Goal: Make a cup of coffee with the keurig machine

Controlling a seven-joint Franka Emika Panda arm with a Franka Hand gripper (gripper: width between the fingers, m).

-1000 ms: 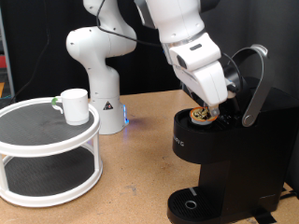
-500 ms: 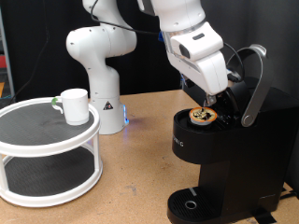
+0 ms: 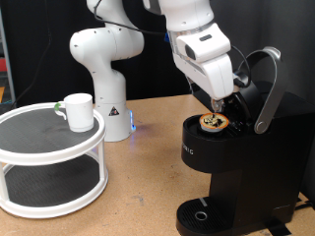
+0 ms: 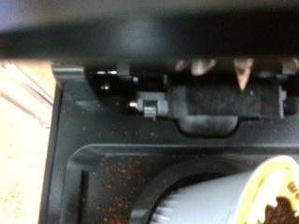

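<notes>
The keurig machine (image 3: 241, 162) stands black at the exterior view's right, its silver-grey lid handle (image 3: 268, 87) raised and the brew chamber open. A small pod with a tan top (image 3: 214, 121) sits in the chamber. It also shows in the wrist view (image 4: 273, 191), with coffee grounds scattered around it. My gripper (image 3: 224, 102) hangs just above and slightly right of the pod, open, with nothing between its fingers. The white cup (image 3: 78, 111) stands on the top tier of a round shelf at the exterior view's left, far from the gripper.
The white two-tier round shelf (image 3: 49, 157) fills the lower left. The arm's white base (image 3: 103, 74) stands behind on the wooden table, with a blue light beside it. The machine's round drip tray (image 3: 200, 213) holds nothing.
My gripper has lifted up off the pod, which stays seated in the brew chamber. The cup and the lid have not moved.
</notes>
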